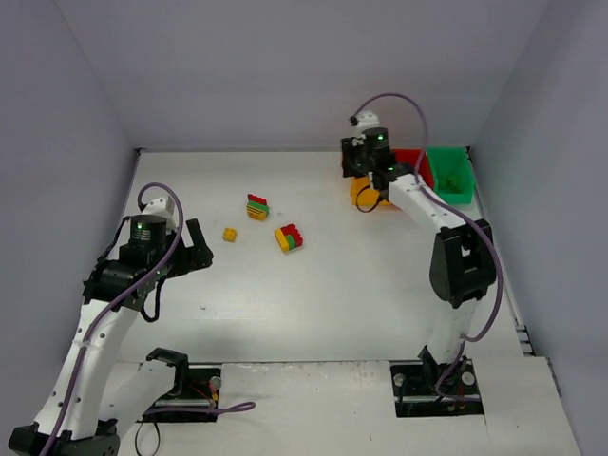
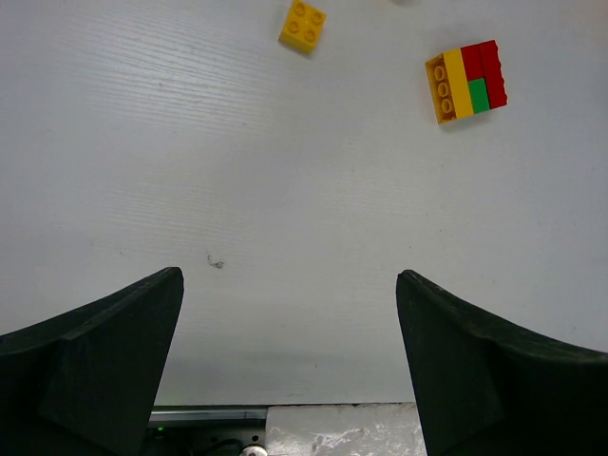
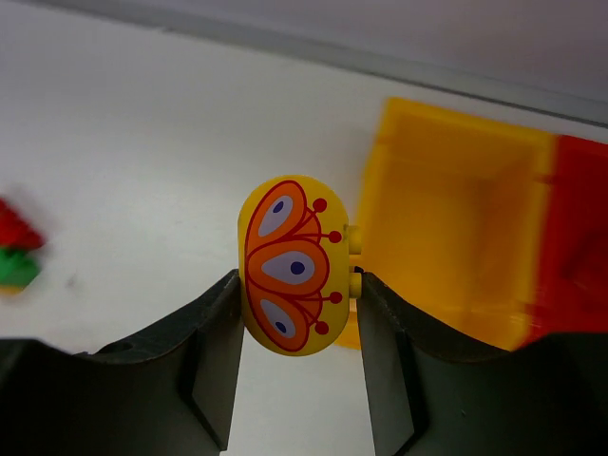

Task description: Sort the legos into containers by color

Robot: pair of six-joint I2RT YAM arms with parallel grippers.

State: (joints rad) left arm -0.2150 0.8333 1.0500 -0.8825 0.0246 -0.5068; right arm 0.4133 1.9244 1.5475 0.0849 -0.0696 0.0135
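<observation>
Two arms, three bins, two mixed stacks, two loose yellow pieces.
White table (image 1: 332,304); left fingers (image 2: 104,361) spread wide, empty, over bare table; right fingers (image 3: 190,361) pinching rounded yellow piece (image 3: 285,266) with orange wing pattern, just beside yellow-orange bin (image 3: 456,218); red bin (image 1: 415,161) and green bin (image 1: 449,176) alongside, far right; red-green-yellow stacks (image 1: 257,206) (image 1: 289,237) mid-table; four-stud yellow brick (image 1: 229,234) near them.

The round brick (image 3: 290,266) is yellow with orange and red wing shapes and dark blue dots; there is a yellow bin (image 3: 456,218), a red bin (image 3: 579,218) and a green bin (image 1: 454,197); the small brick (image 2: 302,26) is yellow; the block (image 2: 465,81) is yellow, red and green.
</observation>
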